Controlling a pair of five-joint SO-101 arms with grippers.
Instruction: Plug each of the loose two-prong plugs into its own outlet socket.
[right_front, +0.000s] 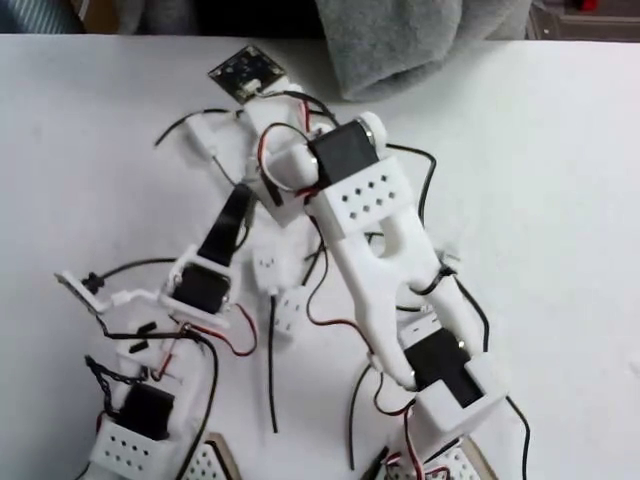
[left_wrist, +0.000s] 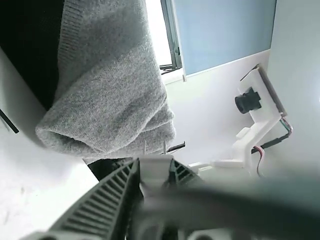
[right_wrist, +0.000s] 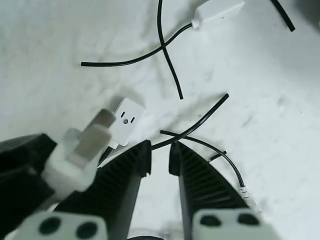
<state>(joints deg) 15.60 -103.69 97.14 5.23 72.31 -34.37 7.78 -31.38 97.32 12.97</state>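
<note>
Plug sits clamped between the left gripper's fingers, prongs pointing toward a grey sweater. Outlet socket and second socket lie side by side on the white table at the high view's centre. Right gripper's fingers stand slightly apart, empty, near the outlet socket.

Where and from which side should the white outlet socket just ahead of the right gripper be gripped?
Probably grip the outlet socket across its plain side walls, coming from above: its slotted face looks upward and should stay clear, and a cable lies close beside it.
</note>
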